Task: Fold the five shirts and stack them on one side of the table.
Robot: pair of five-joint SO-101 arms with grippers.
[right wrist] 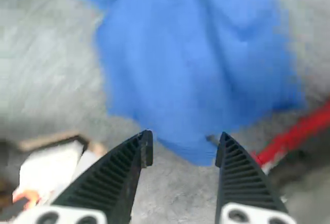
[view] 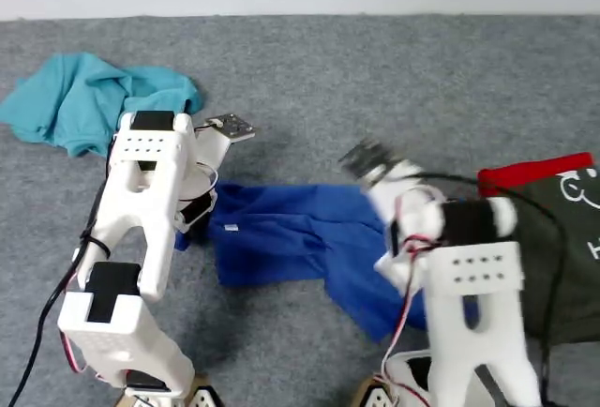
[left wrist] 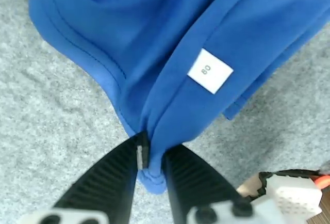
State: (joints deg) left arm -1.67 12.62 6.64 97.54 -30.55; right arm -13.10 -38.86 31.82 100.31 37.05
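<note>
While my left gripper (left wrist: 152, 154) pinches the hem of the blue shirt (left wrist: 170, 53), I should hold it still; my right gripper (right wrist: 183, 149), spread, should go down and close on the cloth.

Overhead camera looks down; 2 close wrist cameras share blue shirt (view: 281, 229).

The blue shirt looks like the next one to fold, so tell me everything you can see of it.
The blue shirt lies crumpled and unfolded at the middle of the grey table. It is soft knit fabric with stitched hems and a small white tag. The left gripper is shut on a bunched edge of it. The right gripper hangs open over its other end, which is near a dark shirt with red trim.
</note>
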